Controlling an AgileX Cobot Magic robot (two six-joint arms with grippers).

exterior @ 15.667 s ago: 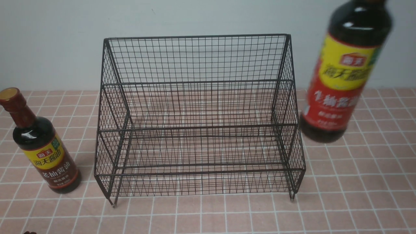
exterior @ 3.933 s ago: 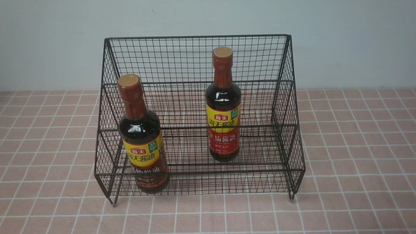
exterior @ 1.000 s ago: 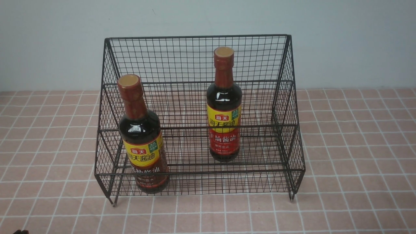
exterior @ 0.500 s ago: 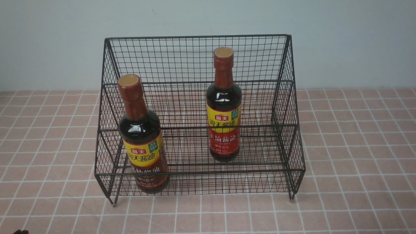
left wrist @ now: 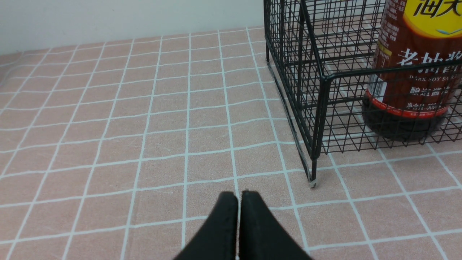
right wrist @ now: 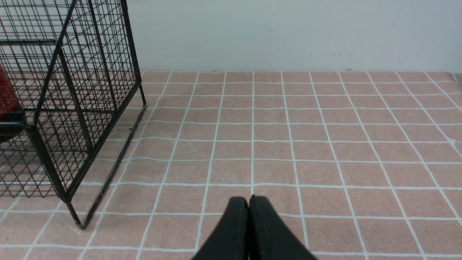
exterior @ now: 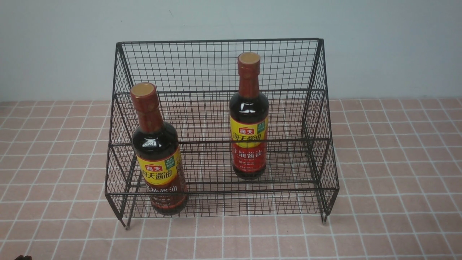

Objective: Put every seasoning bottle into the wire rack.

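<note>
Black wire rack (exterior: 223, 192) on counter (exterior: 393, 216), pink cloth with white grid, plain wall (exterior: 389, 47) behind. Rack stands between the left and right edges of the counter, short legs down. Both bottles inside, caps on. Brown-band bottle (exterior: 158, 169): front part of rack, toward counter's left edge, leaning a bit. Red-band bottle (exterior: 249, 137): farther back, nearer counter's back edge, right of the other, roughly upright. Bottles apart, not touching. Yellow labels face front. Left hand (left wrist: 240, 196): closed, empty, fingertips together, near rack's front left leg. Right hand (right wrist: 250, 200): closed too, nothing in it, off rack's right side, apart from it.
</note>
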